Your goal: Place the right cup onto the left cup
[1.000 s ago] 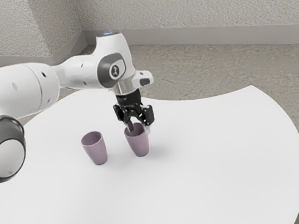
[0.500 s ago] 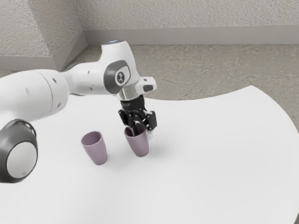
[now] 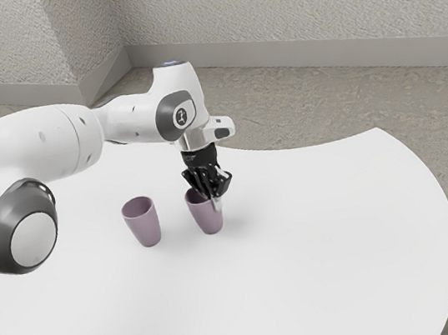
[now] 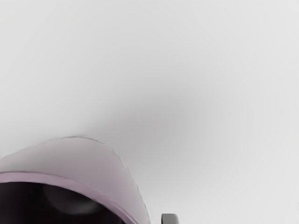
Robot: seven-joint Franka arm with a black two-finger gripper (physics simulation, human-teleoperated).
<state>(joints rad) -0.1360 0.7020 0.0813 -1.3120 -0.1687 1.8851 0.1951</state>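
White worktop [image 3: 330,253] is carrying the right cup [image 3: 207,220] under my end effector [image 3: 210,200], can't tell if it's gripping; I'm guessing light, stiff, kinda slippery, so I'm favouring the rim [image 4: 70,183].

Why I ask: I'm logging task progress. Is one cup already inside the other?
No, one cup stands apart from the other cup, with a strip of white table showing between them in the exterior view.

Exterior view's left cup [image 3: 144,226]: mauve, tapered, upright on tabletop [image 3: 323,262]. Exterior view's right cup [image 3: 205,220]: same look, upright, nearby at its 3 o'clock.
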